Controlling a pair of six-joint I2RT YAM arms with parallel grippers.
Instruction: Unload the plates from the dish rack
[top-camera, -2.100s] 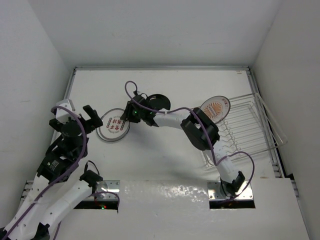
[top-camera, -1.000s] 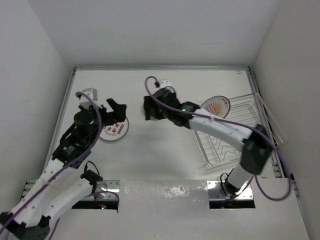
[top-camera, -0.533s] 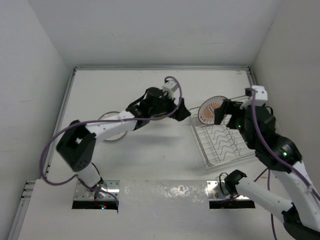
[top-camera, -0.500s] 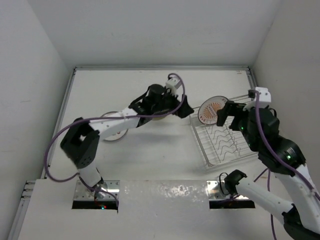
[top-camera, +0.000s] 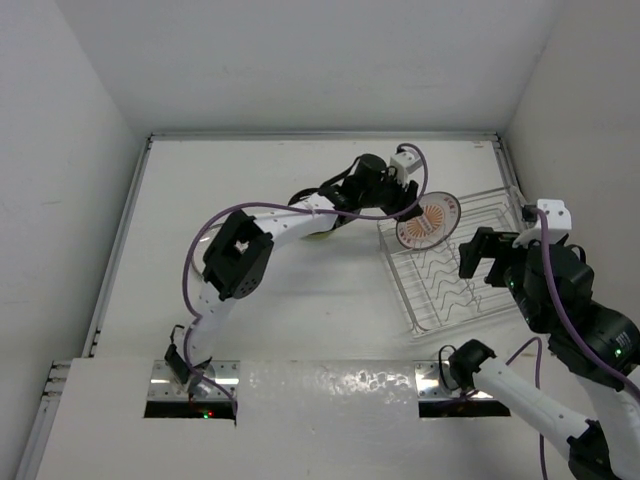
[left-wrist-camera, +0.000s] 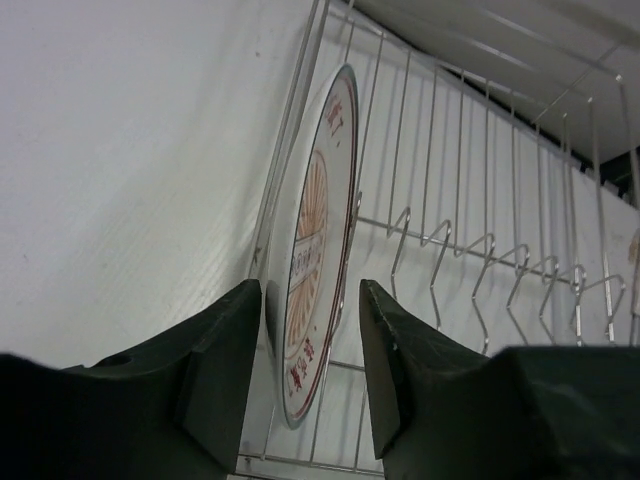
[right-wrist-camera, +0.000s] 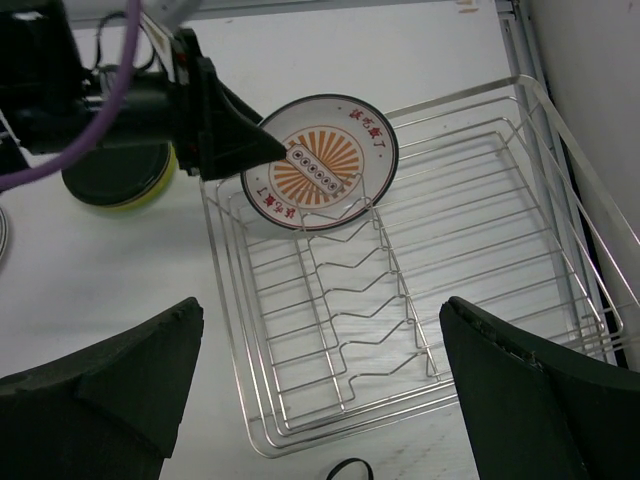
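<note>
Standing alone in the rack (top-camera: 455, 287), an orange-patterned plate (top-camera: 428, 218) straddled by the parted left gripper (left-wrist-camera: 310, 300), gap shown only from its wrist, right gripper (right-wrist-camera: 320, 310) spread wide.

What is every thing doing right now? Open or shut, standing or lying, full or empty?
Orange plate: standing on edge in the rack, the only plate there.
Rack: every other slot bare.
Left fingers: open, one on each side of the orange plate.
Right fingers: open wide above the rack, holding nothing.
Stack: lying flat on the table, dark plate on a lime one.
</note>
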